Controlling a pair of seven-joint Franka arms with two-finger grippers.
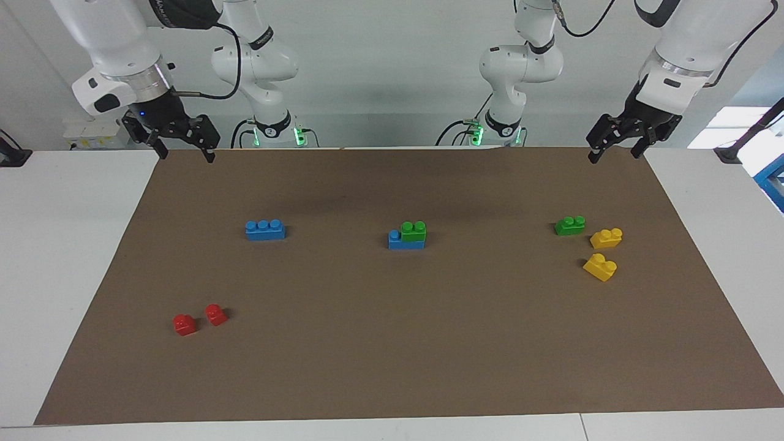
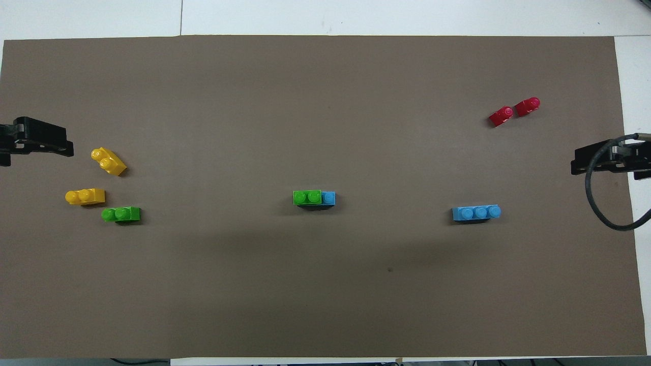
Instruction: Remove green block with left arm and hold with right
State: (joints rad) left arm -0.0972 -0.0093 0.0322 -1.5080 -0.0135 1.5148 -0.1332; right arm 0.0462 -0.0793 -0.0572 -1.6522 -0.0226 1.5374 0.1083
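I see the small bright green plastic two-stud block (image 1: 414,230) pressed onto one end of a blue plastic brick (image 1: 405,242) at the middle of the brown mat (image 1: 392,355) on the desk (image 1: 73,275). My left gripper (image 1: 615,150), jaws apart, hangs empty over the middle of the mat's short edge at the left arm's end. My right gripper (image 1: 182,147), jaws also apart and empty, hangs over the middle of the short edge at the right arm's end, both well apart from that stacked pair.
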